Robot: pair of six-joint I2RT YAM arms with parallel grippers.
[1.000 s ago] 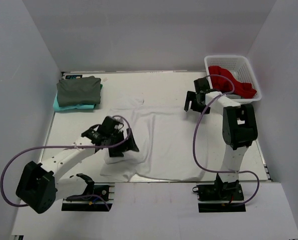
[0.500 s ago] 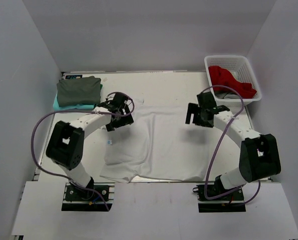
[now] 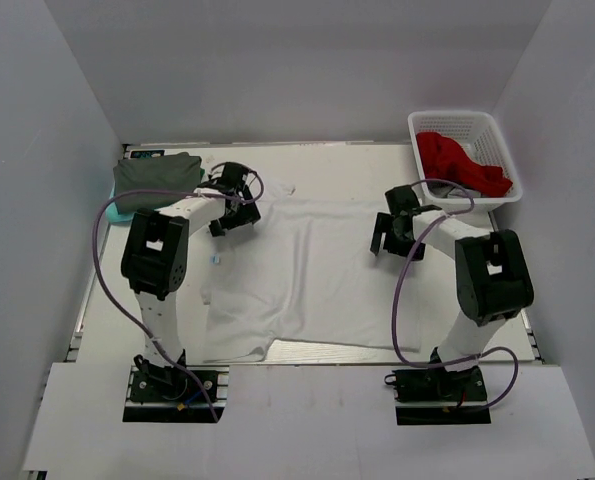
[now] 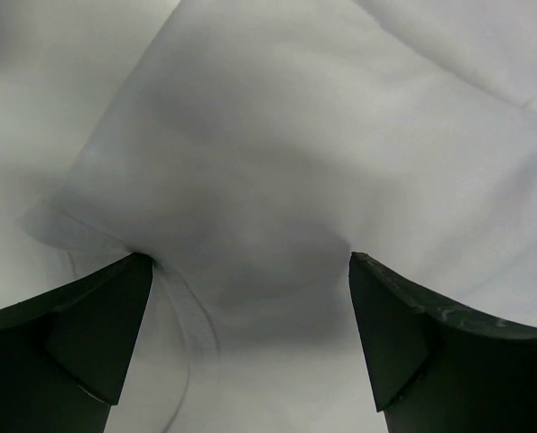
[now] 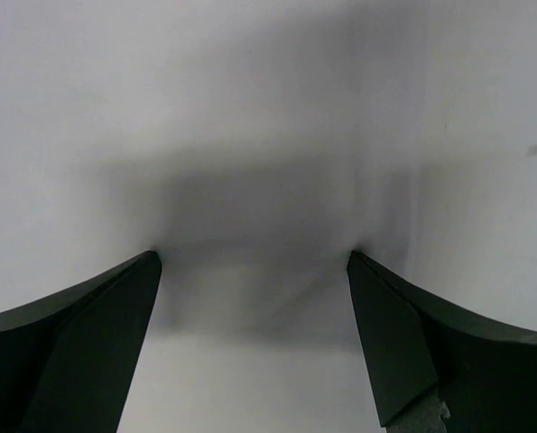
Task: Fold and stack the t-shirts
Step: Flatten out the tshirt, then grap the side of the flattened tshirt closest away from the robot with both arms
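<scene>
A white t-shirt (image 3: 312,275) lies spread flat in the middle of the table. My left gripper (image 3: 235,207) is open at its far left shoulder, fingertips down on the cloth (image 4: 295,135) next to a sleeve hem. My right gripper (image 3: 391,232) is open at the shirt's far right edge, both tips resting on white cloth (image 5: 250,135). Nothing sits between either pair of fingers. A folded dark grey t-shirt (image 3: 157,173) lies on top of a teal t-shirt (image 3: 118,202) at the far left corner.
A white basket (image 3: 497,135) holding red cloth (image 3: 457,160) stands at the far right corner. A tiny blue-marked scrap (image 3: 215,258) lies on the shirt near its left edge. White walls close in the table on three sides.
My left arm swung from the shirt's near left part to its far left shoulder. My right gripper shifted slightly toward the near side onto the shirt's right edge. The shirt's left side lies flatter.
</scene>
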